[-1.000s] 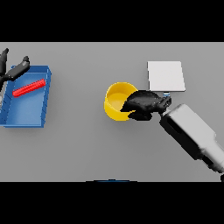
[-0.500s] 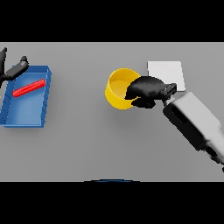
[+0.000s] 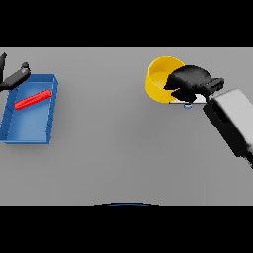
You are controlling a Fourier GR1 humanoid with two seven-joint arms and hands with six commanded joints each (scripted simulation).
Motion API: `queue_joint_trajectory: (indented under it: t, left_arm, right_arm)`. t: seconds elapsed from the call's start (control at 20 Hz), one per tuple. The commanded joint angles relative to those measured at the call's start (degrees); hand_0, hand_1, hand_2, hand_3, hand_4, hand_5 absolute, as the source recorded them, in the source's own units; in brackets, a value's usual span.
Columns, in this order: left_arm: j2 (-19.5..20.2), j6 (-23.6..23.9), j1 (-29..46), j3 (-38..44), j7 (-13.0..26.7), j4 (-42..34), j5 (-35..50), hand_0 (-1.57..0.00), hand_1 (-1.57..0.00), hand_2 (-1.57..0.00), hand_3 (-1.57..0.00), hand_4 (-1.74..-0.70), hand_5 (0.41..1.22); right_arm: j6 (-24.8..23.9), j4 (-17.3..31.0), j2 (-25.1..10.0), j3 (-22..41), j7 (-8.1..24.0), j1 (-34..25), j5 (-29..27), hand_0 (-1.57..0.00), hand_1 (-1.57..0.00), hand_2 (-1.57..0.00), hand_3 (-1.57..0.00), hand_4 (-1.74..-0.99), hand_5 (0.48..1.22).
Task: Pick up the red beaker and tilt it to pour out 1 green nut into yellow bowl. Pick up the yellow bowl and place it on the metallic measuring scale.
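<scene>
At the table's far right, the right hand (image 3: 190, 82) curls its fingers over the near-right rim of the yellow bowl (image 3: 159, 79), gripping it. The bowl sits tilted toward the left, and the hand and bowl cover most of the white scale (image 3: 190, 102), of which only a thin edge peeks out below. Far across on the left, a blue tray (image 3: 29, 129) holds a red beaker (image 3: 33, 99) lying flat, with the left hand (image 3: 14, 77) relaxed and spread at the tray's far corner.
</scene>
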Motion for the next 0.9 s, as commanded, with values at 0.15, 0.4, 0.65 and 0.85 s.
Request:
queue_joint_trajectory:
  t: [0.15,0.4,0.65,0.85]
  left_arm:
    - [-0.59,0.11,0.06,0.14,-0.50,0.65,0.11,0.00,0.00,0.00,0.00,-0.80,0.753]
    - [0.75,1.70,0.25,0.28,2.42,-2.47,0.51,0.00,0.00,0.00,0.00,-0.82,0.765]
    - [1.34,2.40,1.01,0.28,3.13,-3.55,0.66,0.00,0.00,0.00,0.00,-0.84,0.775]
    - [1.40,1.77,0.75,-0.02,3.64,-3.33,0.50,0.00,0.00,0.00,0.00,-0.84,0.785]
  right_arm:
    - [-1.87,5.27,-0.55,0.38,-2.71,-2.47,0.62,-1.56,-1.57,-1.57,-1.27,-1.723,1.221]
    - [-5.87,15.46,-0.29,-0.62,-1.27,-3.67,1.39,-1.53,-1.43,-1.50,-1.47,-1.728,1.221]
    - [-8.35,22.26,-0.14,-0.79,-2.94,-4.86,1.64,-1.50,-1.34,-1.43,-1.54,-1.730,1.221]
    - [-9.22,25.16,0.45,-0.13,-3.85,-5.57,2.00,-1.40,-1.22,-1.34,-1.56,-1.730,1.221]
